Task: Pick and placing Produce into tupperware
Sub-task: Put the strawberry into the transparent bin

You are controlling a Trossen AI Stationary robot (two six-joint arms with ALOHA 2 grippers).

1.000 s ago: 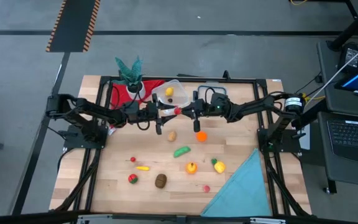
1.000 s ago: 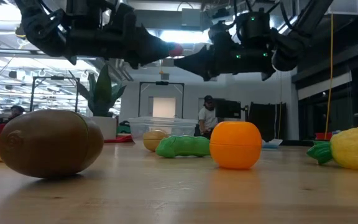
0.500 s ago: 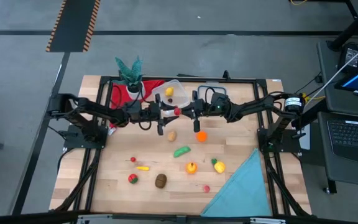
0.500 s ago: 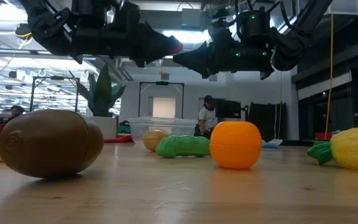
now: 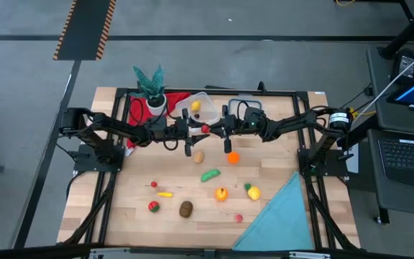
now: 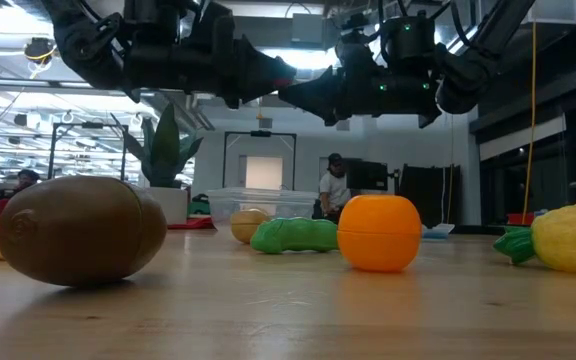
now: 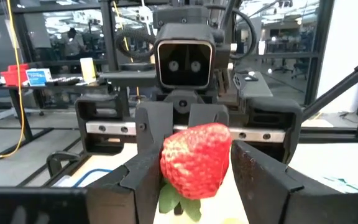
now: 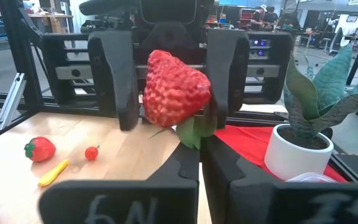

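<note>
A: where's the strawberry [image 7: 196, 160] sitting?

B: up in the air between both arms, above the back-centre of the table [image 5: 121, 208]; left gripper [image 7: 194, 163] is closing around it, one finger [image 7: 143, 165] on each side of the red body; jaws partly apart, not yet tight on the berry.

A: right gripper [image 8: 199, 163]?

B: fingers are pressed together, pinching the green leaf [image 8: 196, 129] under the berry; so only this one is gripping it; in the high view it's showing only as a tiny red dot, details too small there.

A: tupperware [image 5: 197, 108]?

B: sitting at the back edge, just behind the two grippers; a yellow piece [image 5: 195, 106] is lying inside; in the low view only its clear wall is showing, partly blocked by the tan piece [image 6: 249, 225] and the green pod [image 6: 295, 235].

A: rest of the produce?

B: lying loose on the wood; orange [image 5: 233, 157], green pod, brown kiwi [image 5: 186, 208], yellow ones nearer the teal cloth [image 5: 282, 219]; low view is cutting off the pieces at both edges; can't name the small red bits.
</note>
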